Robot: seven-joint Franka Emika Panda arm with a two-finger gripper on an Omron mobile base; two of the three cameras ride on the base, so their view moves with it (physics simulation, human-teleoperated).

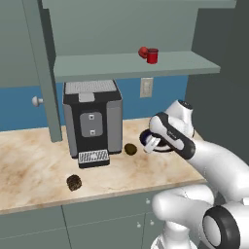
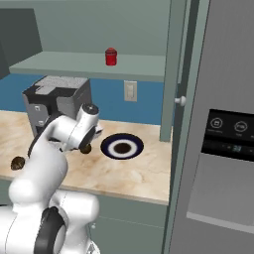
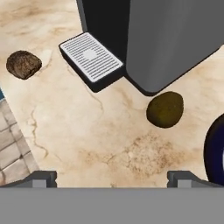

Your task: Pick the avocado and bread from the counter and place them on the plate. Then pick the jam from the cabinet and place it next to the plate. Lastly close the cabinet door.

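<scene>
left base view: i have the arm reaching over the right part of the counter (image 1: 34,160), with the gripper (image 1: 151,144) hanging above the plate (image 1: 168,150), which my wrist mostly covers. the avocado (image 1: 130,149) lies just left of the plate, near the coffee machine (image 1: 92,121), about midway between the counter's back and front edges. the bread (image 1: 74,182) sits close to the front edge, left of the machine's drip tray and well apart from the plate. the jam (image 1: 152,56) stands on the cabinet shelf (image 1: 131,65) beside a small red ball (image 1: 143,51), and the cabinet door (image 1: 43,68) stands open, seen edge-on.

right base view: the plate (image 2: 122,147) is bare here, lying toward the right end of the counter. the jam (image 2: 111,56) is on the shelf above. the bread (image 2: 18,162) is far left by the front edge.

hand view: the two fingertips (image 3: 43,178) stand spread to their widest with nothing between them. the avocado (image 3: 165,109) lies ahead, right of centre, just beside the machine's base; the plate's rim (image 3: 215,153) shows at the right edge, and the bread (image 3: 24,64) sits at the upper left.

i judge i'm on the first step, going for the avocado, with nothing placed yet. next i need to shift the hand over it so it sits between the fingers, come down without clipping the machine, then close.
</scene>
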